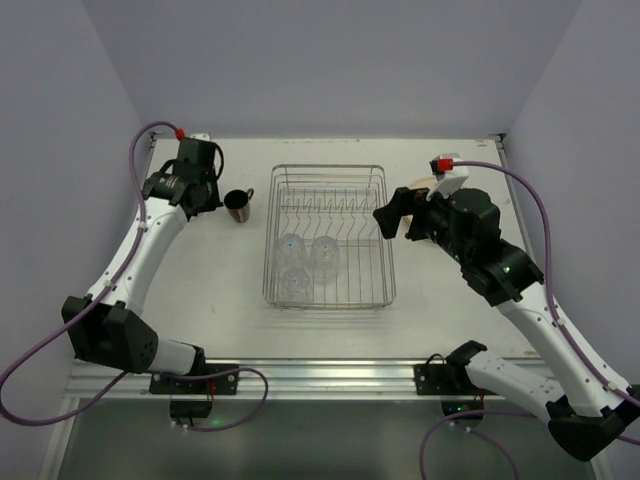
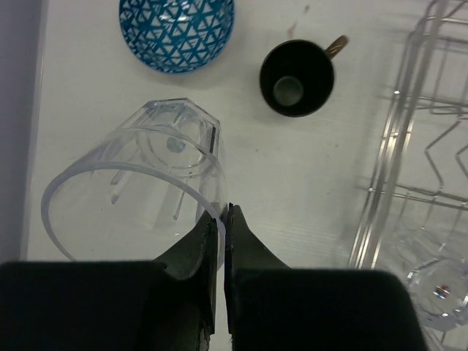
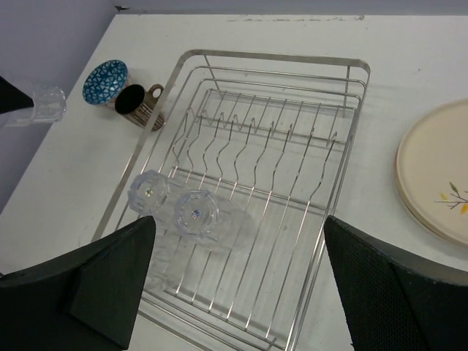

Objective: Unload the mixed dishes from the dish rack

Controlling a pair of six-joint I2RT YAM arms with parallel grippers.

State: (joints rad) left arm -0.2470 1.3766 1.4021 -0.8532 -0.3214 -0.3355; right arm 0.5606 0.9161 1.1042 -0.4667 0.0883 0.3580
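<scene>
My left gripper (image 2: 223, 219) pinches the rim of a clear glass (image 2: 139, 183), whose long axis points away toward the blue-patterned bowl (image 2: 177, 29). My right gripper (image 1: 390, 218) hovers, jaws wide apart, over the dish rack (image 3: 351, 110). More glasses (image 3: 196, 213) lie below it, leftward.

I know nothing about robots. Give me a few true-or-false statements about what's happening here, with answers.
1. The left fingers pinch the rim of a clear glass. True.
2. The blue bowl sits inside the rack. False: it is on the table near the mug, outside the rack.
3. The right fingers hold a plate. False: they are wide open and empty; the plate lies on the table.
4. Other glasses lie in the rack. True.
</scene>
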